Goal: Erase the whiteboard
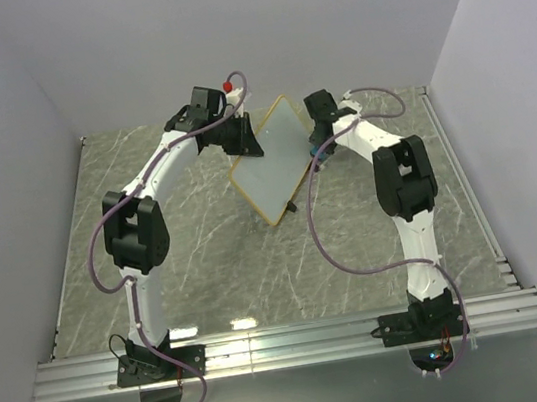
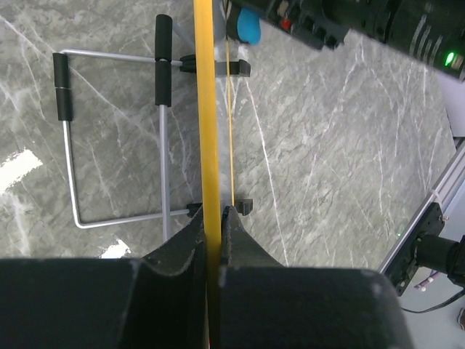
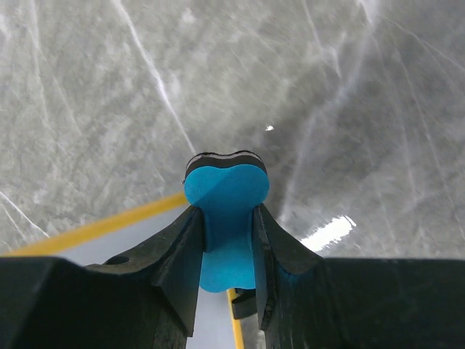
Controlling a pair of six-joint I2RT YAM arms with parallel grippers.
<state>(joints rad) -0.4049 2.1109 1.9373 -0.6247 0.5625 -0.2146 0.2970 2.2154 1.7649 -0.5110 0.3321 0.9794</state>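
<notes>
The whiteboard (image 1: 271, 165) stands on the desk (image 1: 208, 271), tilted up on edge between the two arms. The left fingers (image 2: 193, 238) are pressed tight onto its tan-yellow frame, pinching that edge. I judge this grip is meant to steady the whiteboard and turn its face toward the other arm, so a wipe will not push it over. The right fingers (image 3: 182, 247) pinch the blue eraser (image 3: 226, 193) with its rounded end poking out past their tips, leaving the pad free to meet the surface. It sits at the whiteboard's right edge, above the frame rather than over the middle of the face; whether it touches I cannot tell.

The overhead view alone gives the whole white face and its tilt, and no writing is legible there. The left wrist view sees the whiteboard edge-on as a thin yellow strip, so it shows nothing of the face, but it shows two black feet (image 2: 240, 69) and a wire stand (image 2: 73, 182) behind the whiteboard. Only the right wrist view shows the eraser squeezed between the fingers, with a corner of the face below it
</notes>
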